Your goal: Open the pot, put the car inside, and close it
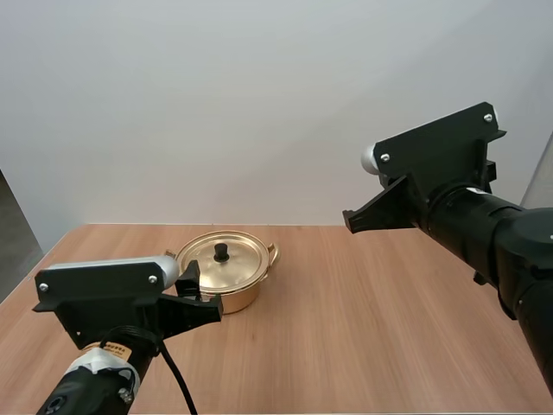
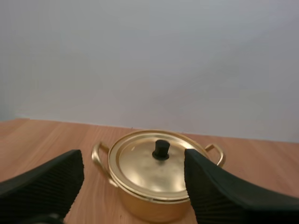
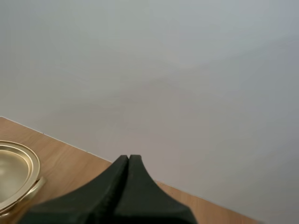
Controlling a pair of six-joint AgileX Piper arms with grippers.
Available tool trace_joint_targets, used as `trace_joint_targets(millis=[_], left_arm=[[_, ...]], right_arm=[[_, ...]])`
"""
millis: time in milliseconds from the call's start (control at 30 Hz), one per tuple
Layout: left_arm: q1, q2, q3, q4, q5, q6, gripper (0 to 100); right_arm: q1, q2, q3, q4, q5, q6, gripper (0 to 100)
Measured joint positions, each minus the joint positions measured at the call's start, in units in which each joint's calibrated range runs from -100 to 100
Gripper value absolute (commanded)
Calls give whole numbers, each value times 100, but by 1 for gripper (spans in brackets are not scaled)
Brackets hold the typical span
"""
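High view: the left pincer [image 1: 200,294] is hovering just before the round golden metal pot [image 1: 244,298], whose flat golden lid [image 1: 244,259] is sitting shut under a small black knob [image 1: 221,252]. The right pincer [image 1: 349,221] is hanging well apart, above the wooden surface [image 1: 371,328]. Left wrist view: the left pincer is gaping wide, with the knob ahead between its fingers [image 2: 51,182]. I'd be drawing back from it, leaving the lid on. Right wrist view: the right pincer is lying closed, empty, obstructing nothing.
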Motion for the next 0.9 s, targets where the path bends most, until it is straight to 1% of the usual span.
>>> trace_joint_targets(millis=[100,133,200,300,333,433,500,600,633,667,833,867,900], left_arm=[[1,0,59,530,433,-469,100],[28,0,59,676,433,-596,100],[123,0,71,1038,433,-903,100],[182,0,118,1531,404,-1236,99],[182,0,155,1675,369,-1295,95],[182,0,277,2078,230,-1322,72],[182,0,277,2172,160,-1179,51],[182,0,277,2175,191,-881,21],[182,0,277,2175,217,-805,9],[182,0,277,2175,217,-809,0],[182,0,277,2175,303,-556,0],[182,0,277,2151,452,-401,0],[182,0,277,2069,483,-237,0]], right_arm=[[0,0,0,-494,21,466,0],[0,0,0,-673,21,592,0],[0,0,0,-992,21,902,0],[0,0,0,-1528,21,1336,0],[0,0,0,-1690,21,1493,0],[0,0,0,-1955,38,1956,0],[0,0,0,-2020,159,2239,0],[0,0,0,-2223,740,2664,0],[0,0,0,-2302,935,2774,0],[0,0,15,-2322,988,2794,0],[104,-68,111,-2659,1510,2930,0],[291,-335,372,-2896,1610,2940,0],[587,-844,930,-3106,1299,3081,0]])
